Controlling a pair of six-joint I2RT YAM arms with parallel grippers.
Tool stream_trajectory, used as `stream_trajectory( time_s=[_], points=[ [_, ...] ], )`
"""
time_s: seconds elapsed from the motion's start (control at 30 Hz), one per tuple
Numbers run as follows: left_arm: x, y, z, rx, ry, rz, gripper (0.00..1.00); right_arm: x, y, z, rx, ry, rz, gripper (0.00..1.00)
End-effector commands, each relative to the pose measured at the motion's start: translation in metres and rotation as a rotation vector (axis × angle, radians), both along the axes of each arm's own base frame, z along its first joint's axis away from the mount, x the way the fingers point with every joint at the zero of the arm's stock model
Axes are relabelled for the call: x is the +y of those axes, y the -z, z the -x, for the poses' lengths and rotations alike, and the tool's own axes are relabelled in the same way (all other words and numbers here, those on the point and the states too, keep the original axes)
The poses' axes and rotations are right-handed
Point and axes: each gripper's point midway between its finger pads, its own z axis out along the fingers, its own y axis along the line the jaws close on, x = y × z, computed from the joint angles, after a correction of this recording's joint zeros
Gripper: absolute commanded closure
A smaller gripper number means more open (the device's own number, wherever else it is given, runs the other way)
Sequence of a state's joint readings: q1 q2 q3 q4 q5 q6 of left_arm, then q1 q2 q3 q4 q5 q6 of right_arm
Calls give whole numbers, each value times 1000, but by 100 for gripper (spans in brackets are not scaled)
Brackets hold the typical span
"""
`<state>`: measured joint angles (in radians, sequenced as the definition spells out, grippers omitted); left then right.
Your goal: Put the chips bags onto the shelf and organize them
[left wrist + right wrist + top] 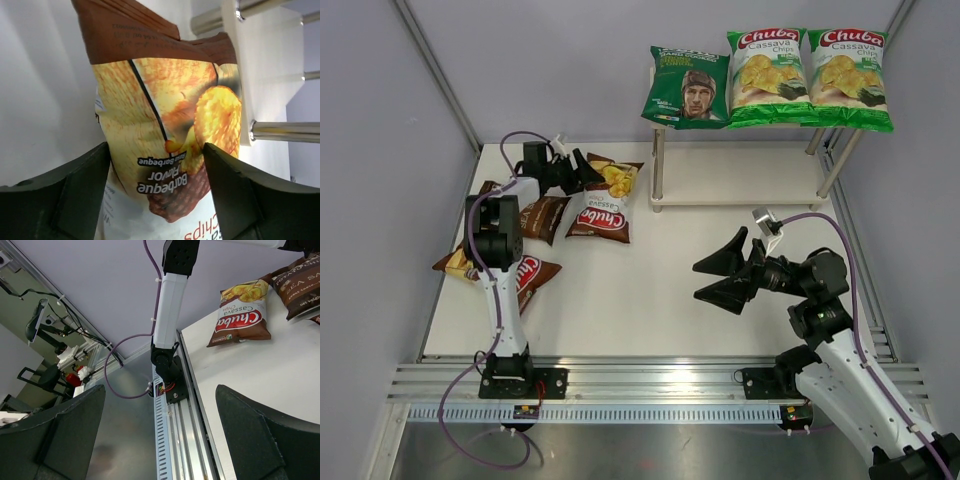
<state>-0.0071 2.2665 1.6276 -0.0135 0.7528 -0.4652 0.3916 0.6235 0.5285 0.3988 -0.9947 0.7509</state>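
The shelf (740,185) stands at the back right. Its top board holds the dark green "REAL" bag (685,88) and two green-white Chuba bags (767,75) (847,78). Its lower board is bare. My left gripper (585,172) is open at the far end of a brown Chuba barbecue bag (605,200) lying on the table. In the left wrist view the bag (160,125) lies between the spread jaws of the gripper (156,147). The dark-brown Sea Salt bag (540,215) and a second brown Chuba bag (510,270) lie by the left arm. My right gripper (705,280) is open and empty above mid-table.
Grey walls close the table on the left, back and right. A slotted metal rail (640,380) runs along the near edge. The shelf's board and silver legs (280,131) stand just right of the barbecue bag. The right wrist view shows the left arm's base (170,375).
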Motion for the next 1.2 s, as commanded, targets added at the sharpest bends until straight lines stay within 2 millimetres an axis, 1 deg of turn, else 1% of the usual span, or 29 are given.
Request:
stream_trajectory(
  time_s=[0.0,0.03,0.1,0.17,0.2,0.23,0.27,0.3,0.37,0.4,0.43,0.47,0.5,0.53,0.57,0.6,0.63,0.77,0.8,0.83,0.87,0.9,0.93,0.97,1.0,1.03,1.07,1.13,1.17],
  points=[
    [-24,-11,2,-43,65,109,29,-2,-15,6,-71,-10,-18,1],
    [-25,-12,2,-47,60,119,30,-2,-15,5,-68,-6,-15,1],
    [-28,-19,3,-58,42,143,41,-2,-13,4,-52,3,-6,0],
    [-31,-30,4,-91,20,143,51,-2,-11,2,-43,14,-2,0],
    [-32,-34,4,-102,0,136,64,-3,-12,0,-43,26,-4,1],
    [-32,-36,6,-123,-11,139,69,-3,-10,-1,-36,32,-3,1],
    [-34,-52,8,-144,-24,153,73,-3,-9,-2,-30,40,0,0],
    [-32,-58,6,-160,-51,154,80,-3,-8,-5,-21,56,-2,1],
    [-30,-74,11,-189,-94,183,84,-3,-3,-8,-4,71,2,1],
    [-29,-77,14,-193,-108,195,87,-3,-1,-12,8,86,3,1],
    [-28,-90,14,-237,-121,213,88,-3,2,-14,17,95,5,1],
    [-27,-85,22,-204,-144,236,88,-3,5,-16,28,105,8,1],
    [-24,-102,24,-238,-172,244,89,-3,7,-21,41,123,10,1],
    [-23,-111,26,-263,-185,262,91,-3,11,-23,53,132,14,1],
    [-21,-114,30,-251,-209,285,92,-2,14,-26,63,140,16,1],
    [-18,-125,36,-277,-231,297,94,-2,18,-31,83,159,20,1],
    [-18,-127,39,-273,-242,310,95,-2,20,-34,91,170,22,1],
    [-12,-148,56,-259,-312,387,97,-2,32,-45,132,207,24,0],
    [-9,-153,58,-271,-337,406,97,-2,39,-52,157,234,27,1],
    [-6,-157,68,-267,-357,423,97,-2,42,-55,180,243,21,0],
    [-4,-159,74,-248,-381,450,97,-2,41,-58,181,254,7,1],
    [0,-165,77,-261,-416,466,97,-2,50,-65,218,276,6,1],
    [3,-166,88,-250,-437,482,97,-1,50,-67,259,282,-14,0],
    [5,-172,95,-236,-458,518,97,-1,48,-72,273,296,-36,1],
    [11,-175,97,-236,-502,538,96,-1,57,-83,331,332,-39,2],
    [13,-174,104,-216,-524,560,96,1,59,-84,353,329,-50,3],
    [15,-182,117,-198,-542,615,96,6,56,-84,362,309,-75,3],
    [20,-187,128,-192,-577,654,95,15,56,-85,340,318,-88,3],
    [20,-193,140,-174,-589,694,95,20,57,-85,325,333,-80,2]
  ],
)
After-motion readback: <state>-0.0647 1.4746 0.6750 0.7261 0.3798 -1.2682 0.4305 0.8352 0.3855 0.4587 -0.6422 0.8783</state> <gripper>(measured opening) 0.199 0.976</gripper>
